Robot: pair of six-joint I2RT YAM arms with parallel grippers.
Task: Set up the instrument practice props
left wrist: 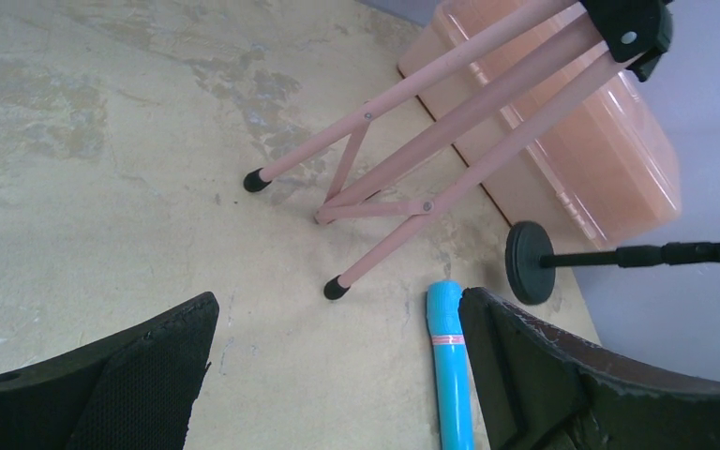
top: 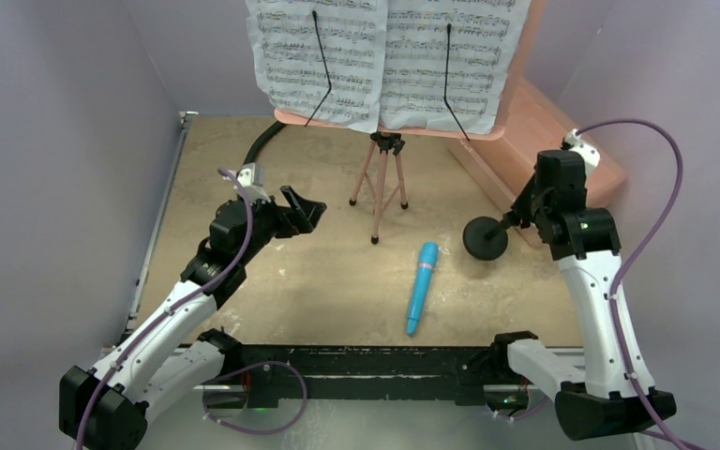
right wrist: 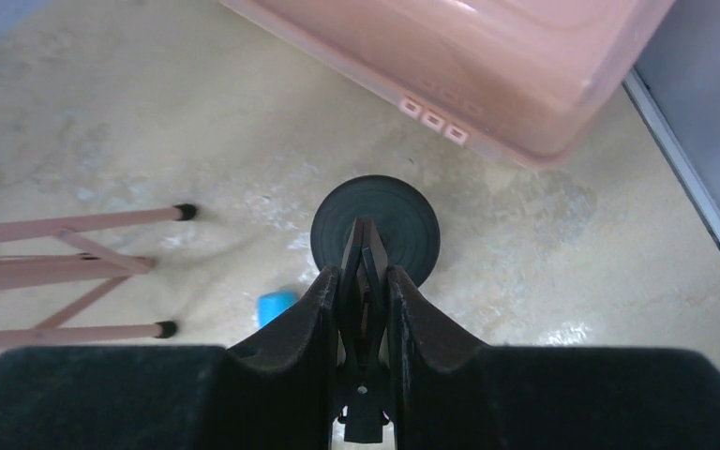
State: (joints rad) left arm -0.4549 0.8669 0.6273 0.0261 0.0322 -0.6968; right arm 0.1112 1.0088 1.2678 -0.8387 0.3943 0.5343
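The pink music stand (top: 382, 183) stands on its tripod legs at the back centre, with two white sheet-music pages (top: 319, 56) (top: 450, 61) on its tray. On the table in front of it lies the blue microphone (top: 422, 286) (left wrist: 450, 366) (right wrist: 277, 305). My right gripper (top: 525, 214) (right wrist: 366, 277) is shut on the top clip of the black mic stand (top: 485, 238) (right wrist: 412, 230) (left wrist: 528, 262), which hangs tipped sideways above the table, round base towards the left. My left gripper (top: 305, 211) (left wrist: 337, 309) hovers open and holds nothing, left of the tripod legs (left wrist: 450, 122) and the microphone.
A large translucent pink box (top: 544, 141) (right wrist: 469, 56) (left wrist: 609, 159) lies along the right wall behind the mic stand. A curved black hose (top: 261, 142) lies at the back left. Purple walls close in both sides.
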